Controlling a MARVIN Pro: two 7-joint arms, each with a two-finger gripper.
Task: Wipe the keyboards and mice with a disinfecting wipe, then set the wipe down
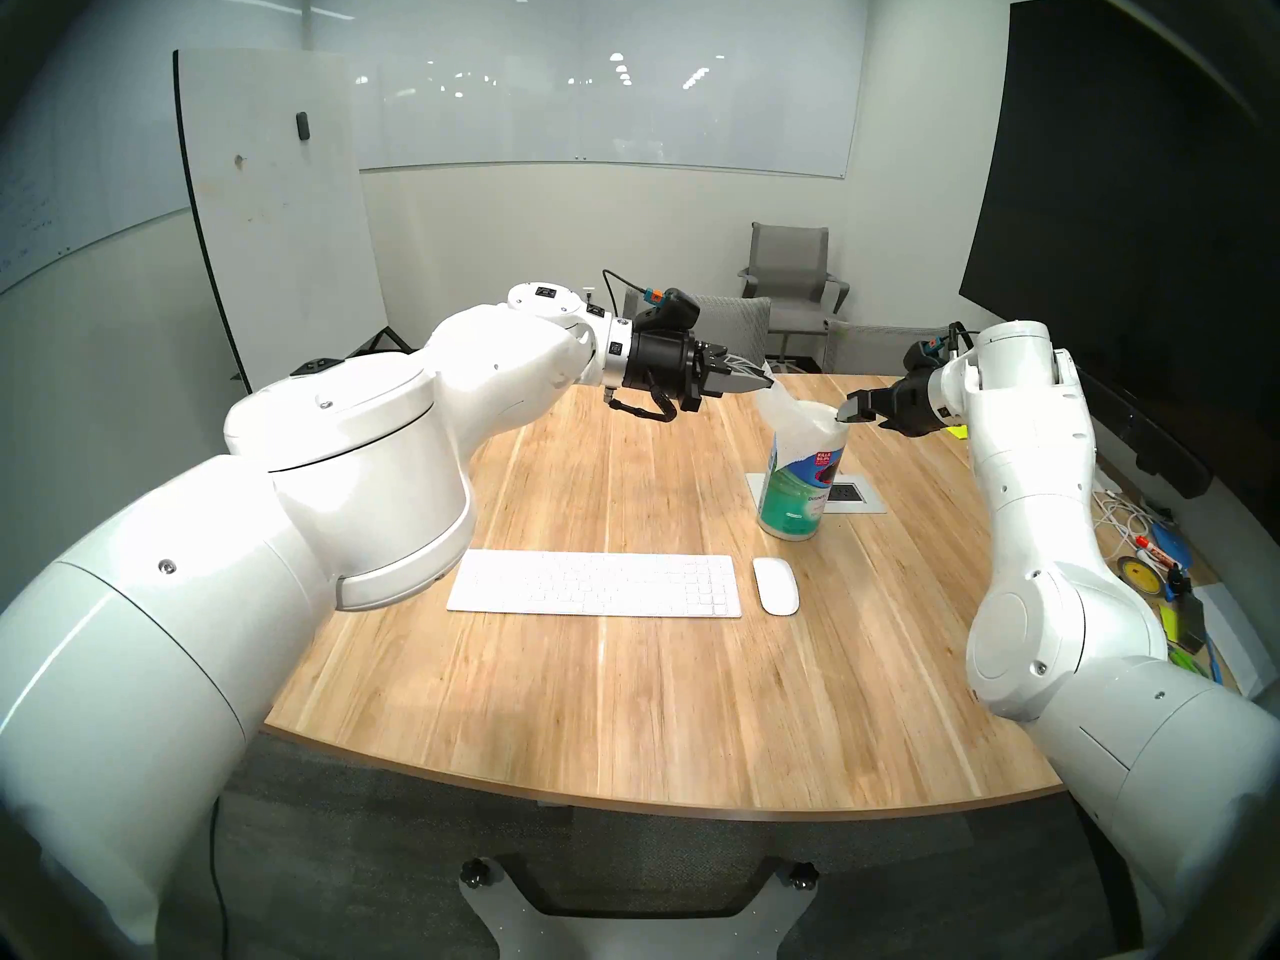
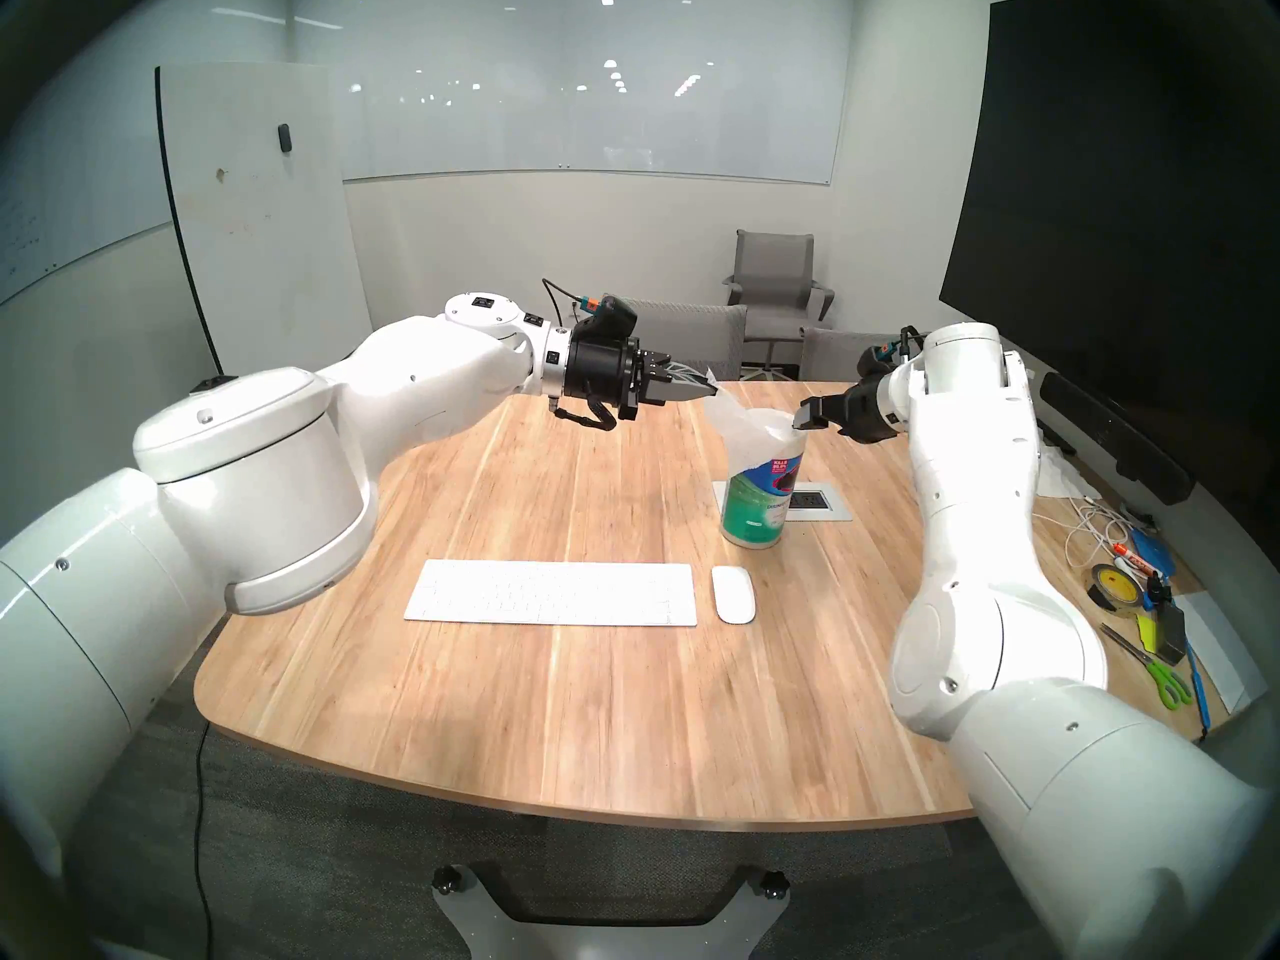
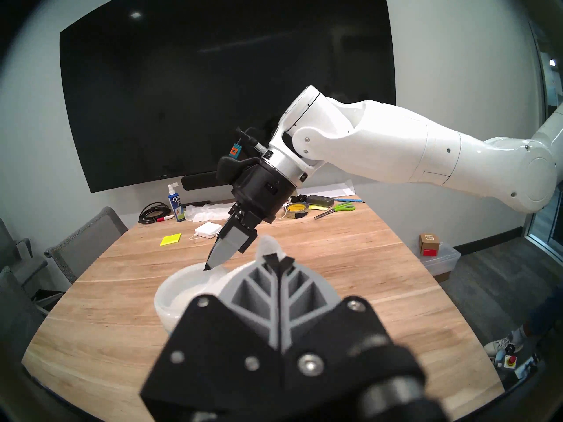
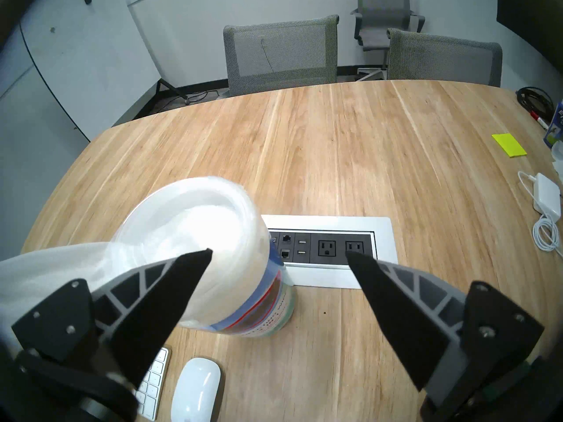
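Observation:
A white keyboard (image 1: pixel 594 584) and a white mouse (image 1: pixel 776 586) lie side by side on the wooden table (image 1: pixel 623 702), the mouse to the right. Behind the mouse a green-blue wipe canister (image 1: pixel 796 487) leans slightly. My left gripper (image 1: pixel 765 382) is shut on the tip of the disinfecting wipe (image 1: pixel 783 401), which stretches up and leftward out of the canister's top. The right gripper (image 4: pixel 278 254) is open; one of its fingertips (image 4: pixel 201 260) rests at the canister's white rim (image 4: pixel 189 205), the other hangs free beside it. The mouse (image 4: pixel 196 388) and a keyboard corner (image 4: pixel 154 378) lie below.
A recessed power outlet panel (image 4: pixel 329 247) sits in the table just behind the canister. Tape, scissors, markers and cables (image 2: pixel 1136 591) clutter the table's right edge, with a charger (image 4: pixel 547 196) and a yellow sticky note (image 4: pixel 508 145). Grey chairs (image 4: pixel 280 53) stand at the far side.

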